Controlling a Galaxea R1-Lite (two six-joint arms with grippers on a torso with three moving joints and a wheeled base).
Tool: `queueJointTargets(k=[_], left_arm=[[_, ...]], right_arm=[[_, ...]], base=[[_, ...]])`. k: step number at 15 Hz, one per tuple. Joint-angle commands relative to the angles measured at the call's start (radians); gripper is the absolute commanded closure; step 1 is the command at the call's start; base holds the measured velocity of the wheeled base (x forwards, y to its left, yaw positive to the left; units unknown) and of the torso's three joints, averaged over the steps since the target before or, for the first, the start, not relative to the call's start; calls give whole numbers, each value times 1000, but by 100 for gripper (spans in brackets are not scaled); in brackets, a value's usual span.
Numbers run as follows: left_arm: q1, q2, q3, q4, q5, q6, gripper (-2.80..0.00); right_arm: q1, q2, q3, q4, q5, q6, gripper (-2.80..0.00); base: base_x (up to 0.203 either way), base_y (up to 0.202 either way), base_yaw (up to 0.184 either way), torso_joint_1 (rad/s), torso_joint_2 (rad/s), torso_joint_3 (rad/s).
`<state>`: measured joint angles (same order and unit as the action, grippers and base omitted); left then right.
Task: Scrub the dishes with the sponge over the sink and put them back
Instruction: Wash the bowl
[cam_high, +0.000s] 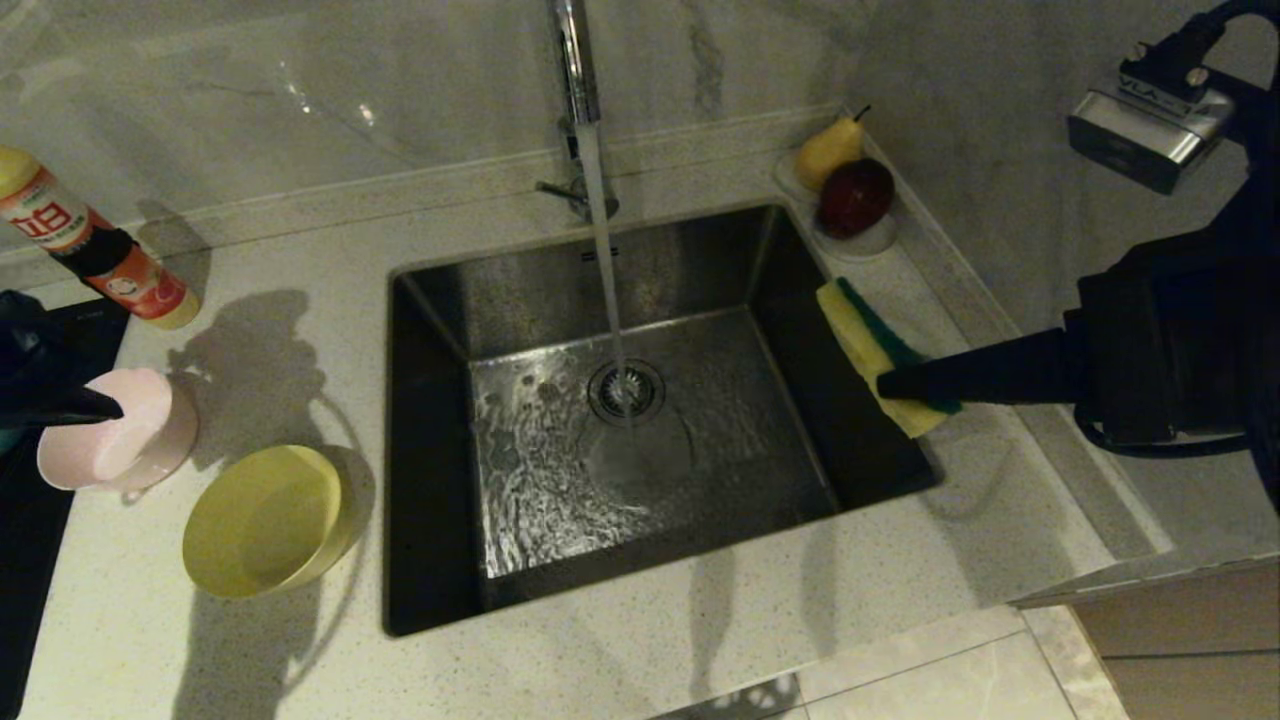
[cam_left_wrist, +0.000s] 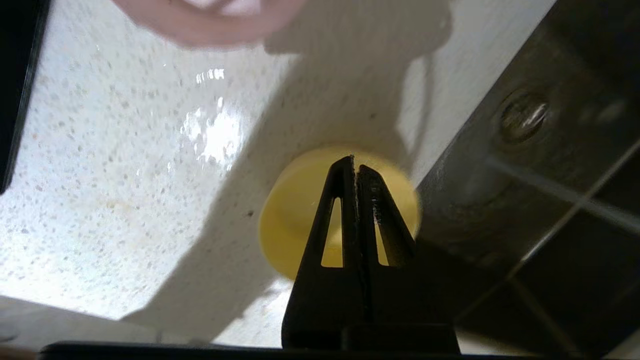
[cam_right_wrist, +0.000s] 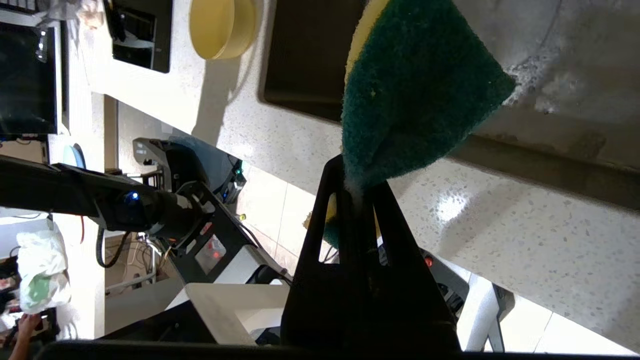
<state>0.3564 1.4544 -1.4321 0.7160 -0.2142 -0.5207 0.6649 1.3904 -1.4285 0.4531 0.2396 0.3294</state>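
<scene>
Pale speckled stone forms the table (cam_high: 700, 640), set against a marbled wall, with the sink (cam_high: 430, 470) let into its middle. Water runs from the chrome tap (cam_high: 575, 70) onto the round drain strainer (cam_high: 626, 391), and the basin floor is wet and rippled.

Left gripper (cam_high: 105, 407): positioned at the left edge of the head view, beside the pink bowl (cam_high: 150, 440). Its fingers (cam_left_wrist: 345, 200) are pressed flat together in the left wrist view, with nothing between them. The head view shows the tip reaching over the pink bowl's rim; contact cannot be confirmed. That bowl stands upright on the table, left of the sink.

The yellow bowl (cam_high: 265, 520) sits just beside the pink one, nearer the robot, also upright, between the pink bowl and the sink's left rim. The two bowls are close, not clearly touching.

Right gripper (cam_high: 890, 385): held slanting down over the right rim of the sink. Its fingers (cam_right_wrist: 330, 200) are clamped on one end of the sponge (cam_high: 865, 345), which projects beyond them, yellow foam and dark green scouring face both visible. The sponge is clear of the water stream.

Other items: a small white dish (cam_high: 865, 240) at the sink's far right corner carries a pear (cam_high: 828, 150) and a red apple (cam_high: 856, 196). A bottle (cam_high: 90, 250) with a red and white label stands upright at far left.
</scene>
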Motion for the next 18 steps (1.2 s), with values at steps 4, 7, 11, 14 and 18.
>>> queueJointTargets(k=[4, 7, 11, 14, 18], left_arm=[[-17, 32, 135, -5, 16, 71, -280], [-17, 49, 175, -12, 14, 89, -280], [-37, 75, 209, -15, 15, 89, -280], [-37, 73, 240, -77, 16, 90, -280], [-46, 80, 277, -91, 34, 90, -280]], right_arm=[[-4, 5, 2, 9, -5, 13, 0], [-4, 9, -9, 10, -6, 10, 0], [-25, 16, -9, 10, -6, 11, 0], [-37, 19, -23, 13, -9, 10, 0], [-39, 13, -21, 16, -9, 13, 0]], base=[[0, 0, 0, 0, 0, 0], [0, 0, 0, 0, 0, 0], [0, 0, 0, 0, 0, 0], [0, 0, 0, 0, 0, 0], [0, 0, 0, 0, 0, 0]])
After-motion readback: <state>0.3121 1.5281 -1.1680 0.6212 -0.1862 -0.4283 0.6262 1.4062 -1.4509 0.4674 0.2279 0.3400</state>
